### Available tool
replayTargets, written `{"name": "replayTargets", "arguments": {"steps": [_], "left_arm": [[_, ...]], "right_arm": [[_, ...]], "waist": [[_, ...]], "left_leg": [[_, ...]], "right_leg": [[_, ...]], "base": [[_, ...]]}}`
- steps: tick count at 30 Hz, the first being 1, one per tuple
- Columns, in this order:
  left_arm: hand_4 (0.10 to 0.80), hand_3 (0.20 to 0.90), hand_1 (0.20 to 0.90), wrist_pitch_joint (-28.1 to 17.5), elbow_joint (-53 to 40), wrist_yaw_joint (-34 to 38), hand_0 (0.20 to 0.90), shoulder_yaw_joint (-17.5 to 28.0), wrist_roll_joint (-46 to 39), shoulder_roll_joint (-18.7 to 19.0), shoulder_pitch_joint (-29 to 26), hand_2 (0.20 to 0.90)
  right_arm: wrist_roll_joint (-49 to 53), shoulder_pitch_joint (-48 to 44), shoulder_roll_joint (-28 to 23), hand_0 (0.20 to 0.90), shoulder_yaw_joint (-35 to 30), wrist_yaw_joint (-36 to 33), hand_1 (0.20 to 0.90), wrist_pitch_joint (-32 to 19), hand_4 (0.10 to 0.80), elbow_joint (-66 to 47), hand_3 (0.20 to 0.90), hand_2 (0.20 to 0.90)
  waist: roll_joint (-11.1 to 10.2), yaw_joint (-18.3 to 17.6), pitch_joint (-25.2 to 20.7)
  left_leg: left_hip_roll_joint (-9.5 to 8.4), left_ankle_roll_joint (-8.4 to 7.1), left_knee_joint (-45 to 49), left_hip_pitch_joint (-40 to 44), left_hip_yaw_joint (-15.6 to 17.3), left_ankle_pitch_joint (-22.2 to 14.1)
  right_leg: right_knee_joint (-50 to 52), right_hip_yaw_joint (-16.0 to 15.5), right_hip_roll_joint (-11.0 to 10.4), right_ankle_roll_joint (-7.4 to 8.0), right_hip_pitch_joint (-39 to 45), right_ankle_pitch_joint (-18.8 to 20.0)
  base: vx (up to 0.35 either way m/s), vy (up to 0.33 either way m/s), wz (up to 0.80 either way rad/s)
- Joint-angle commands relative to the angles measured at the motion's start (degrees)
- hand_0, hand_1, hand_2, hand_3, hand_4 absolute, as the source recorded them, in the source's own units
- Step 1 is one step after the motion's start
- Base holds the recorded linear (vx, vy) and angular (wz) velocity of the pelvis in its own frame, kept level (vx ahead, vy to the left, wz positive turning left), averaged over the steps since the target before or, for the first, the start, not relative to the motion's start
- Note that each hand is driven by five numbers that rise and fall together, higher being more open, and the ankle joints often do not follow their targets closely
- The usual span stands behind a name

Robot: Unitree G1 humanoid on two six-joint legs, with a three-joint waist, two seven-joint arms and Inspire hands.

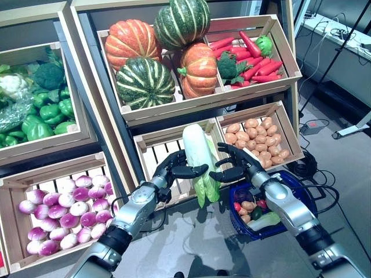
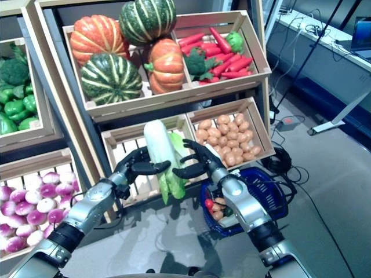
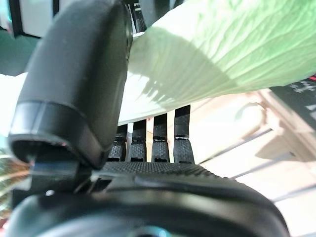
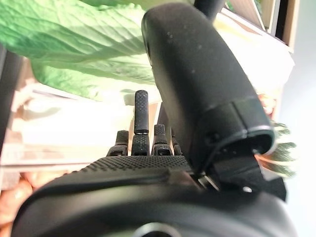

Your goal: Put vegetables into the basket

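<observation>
Left eye view, cabbage: a long Chinese cabbage (image 1: 200, 159), white at the top end and green leaves at the low end, is held almost upright in the air between the two hands, in front of the slatted wooden crate (image 1: 159, 152) of the lower shelf.
Left hand: the left hand (image 1: 174, 168) is on the cabbage's left side; its fingers are curled behind the cabbage and the thumb lies across the front, so it grips the cabbage. The left wrist view shows the same, with the pale leaf between thumb and fingers.
Right hand: the right hand (image 1: 239, 165) is on the cabbage's right side; the thumb points to the cabbage and the fingers are spread open, not yet closed around it. The right wrist view shows the green leaf just past the thumb and fingers.
Basket: a blue basket (image 1: 304, 200) stands on the floor, below and to the right of the cabbage, under the right forearm. Several small vegetables, red, brown, purple and pale green, lie inside it.
Upper shelf: orange and striped green pumpkins (image 1: 156, 52) fill one crate; red peppers (image 1: 255, 58) with some broccoli fill the next one.
Lower shelf: potatoes (image 1: 258, 142) are in the crate right of the cabbage.
Left side: green bell peppers (image 1: 43, 116) are in the upper crate, purple-white turnips (image 1: 64, 211) in the lower one.
</observation>
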Motion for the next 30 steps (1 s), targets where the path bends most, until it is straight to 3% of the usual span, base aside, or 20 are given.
{"name": "replayTargets", "arguments": {"steps": [1, 10, 14, 20, 28, 30], "left_arm": [[0.400, 0.300, 0.300, -10.68, -9.41, -3.27, 0.300, 4.78, -2.02, -3.59, -7.65, 0.300], [0.400, 0.300, 0.300, -10.66, -5.51, -3.69, 0.300, 7.15, 0.17, -1.11, -8.13, 0.300], [0.400, 0.300, 0.300, -12.26, -1.88, -4.98, 0.300, 6.35, 2.41, -1.08, -9.89, 0.300], [0.400, 0.300, 0.300, -12.79, -0.04, -5.26, 0.300, 4.55, 4.25, -1.96, -10.51, 0.300], [0.400, 0.300, 0.300, -13.98, 1.19, -4.16, 0.300, 2.67, 9.09, -2.26, -12.01, 0.300], [0.400, 0.300, 0.300, -14.58, 1.29, -3.09, 0.300, 0.78, 13.51, -2.62, -13.05, 0.300]], "right_arm": [[-1.78, -0.87, -4.81, 0.900, -4.60, -0.15, 0.900, -6.03, 0.800, -2.12, 0.900, 0.900], [7.86, 3.32, -10.47, 0.900, -13.49, 8.32, 0.900, -9.64, 0.800, -7.86, 0.900, 0.900], [21.96, 1.93, -7.80, 0.900, -13.59, 15.25, 0.900, -10.58, 0.800, -8.02, 0.900, 0.900], [31.89, -0.81, -4.12, 0.900, -13.84, 20.02, 0.900, -13.02, 0.800, -6.29, 0.900, 0.900], [35.75, -4.35, -0.71, 0.900, -14.41, 21.52, 0.900, -16.02, 0.800, -8.25, 0.900, 0.900], [35.02, -6.37, 0.45, 0.900, -13.59, 19.82, 0.900, -18.39, 0.800, -7.97, 0.900, 0.900]], "waist": [[-0.74, -1.51, -3.17], [-1.20, -3.85, -2.58], [-1.30, -3.99, -2.50], [-1.44, -3.25, -2.62], [-1.60, -2.68, -2.59], [-1.57, -2.29, -2.67]], "left_leg": [[-3.78, 1.44, 0.37, -1.89, 1.28, 0.42], [-3.47, 1.26, 0.15, -1.63, 2.88, 0.11], [-3.39, 1.19, 0.25, -1.66, 3.56, -0.01], [-3.37, 1.07, 0.47, -1.70, 3.29, -0.28], [-3.53, 1.20, 0.78, -2.05, 3.14, -0.52], [-3.59, 1.24, 0.87, -2.07, 2.89, -0.63]], "right_leg": [[2.41, 2.91, 0.17, 0.19, -0.94, 1.60], [2.52, 3.85, 0.31, 0.64, -1.47, 1.77], [2.41, 3.77, 0.23, 0.69, -1.54, 1.91], [2.28, 3.24, 0.13, 0.68, -1.26, 1.73], [2.43, 2.94, -0.03, 0.66, -1.50, 1.54], [2.22, 2.81, -0.04, 0.58, -1.29, 1.51]], "base": [[0.002, -0.002, -0.07], [-0.006, -0.003, -0.04], [-0.012, -0.003, -0.09], [0.000, 0.000, 0.00], [0.000, 0.000, 0.00], [0.000, 0.000, 0.00]]}}
